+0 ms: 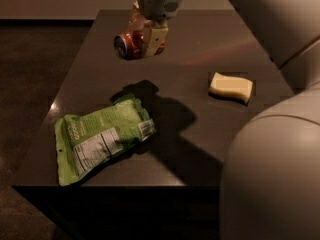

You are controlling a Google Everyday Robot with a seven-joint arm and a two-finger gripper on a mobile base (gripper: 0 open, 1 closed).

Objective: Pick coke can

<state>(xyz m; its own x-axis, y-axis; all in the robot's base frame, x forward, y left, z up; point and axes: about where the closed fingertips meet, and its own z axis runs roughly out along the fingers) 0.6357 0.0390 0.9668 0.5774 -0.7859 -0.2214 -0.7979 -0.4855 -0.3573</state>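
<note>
Over far end of table point(200, 59), tool point(145, 36) clamped on coke can point(125, 45), held sideways btwn jaws.

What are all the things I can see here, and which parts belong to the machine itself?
small red-orange aluminium drink can: one, red-orange with a silver end, on its side in the claw, over the far part of the table.
green crinkled plastic snack bag: one, green with a white label, lying flat near the table's front left edge.
pale yellow rectangular block: one, pale yellow, perhaps a sponge, on the table's right side.
dark flat-topped table: one, dark brown, fills the middle.
white robot arm: one, off-white, right side and top.
claw: one, cream-tipped, top centre, shut on the can.
</note>
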